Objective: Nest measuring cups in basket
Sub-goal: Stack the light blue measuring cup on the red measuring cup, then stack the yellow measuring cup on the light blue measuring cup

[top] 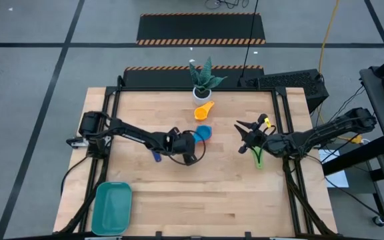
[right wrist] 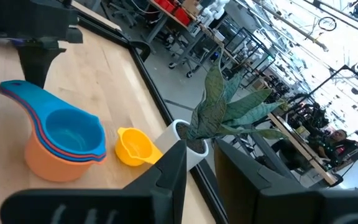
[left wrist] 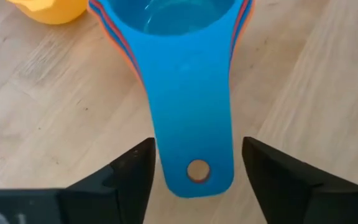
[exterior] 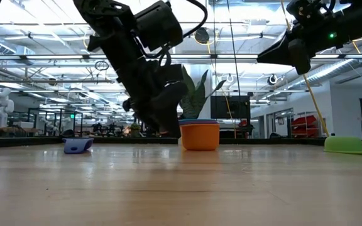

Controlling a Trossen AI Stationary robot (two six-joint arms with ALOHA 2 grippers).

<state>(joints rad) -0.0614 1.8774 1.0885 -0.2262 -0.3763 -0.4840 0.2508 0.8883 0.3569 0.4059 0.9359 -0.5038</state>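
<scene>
A nested stack of measuring cups (left wrist: 185,18), light blue inside red inside orange, stands on its base (exterior: 200,137) at the table's middle (top: 203,133). My left gripper (left wrist: 194,155) is low at the table, open, one finger on each side of the blue handle (left wrist: 194,112), touching nothing. A yellow cup (top: 204,110) lies toward the far edge, a navy cup (top: 157,156) behind the left gripper, and a green cup (top: 259,159) on the right. The teal basket (top: 111,208) sits at the near left corner. My right gripper (top: 241,138) hovers open, raised, right of the stack.
A white pot with a green plant (top: 202,85) stands at the far edge behind the yellow cup. A small yellow thing (top: 267,122) shows beside the right wrist. Bare wood lies between the stack and the basket.
</scene>
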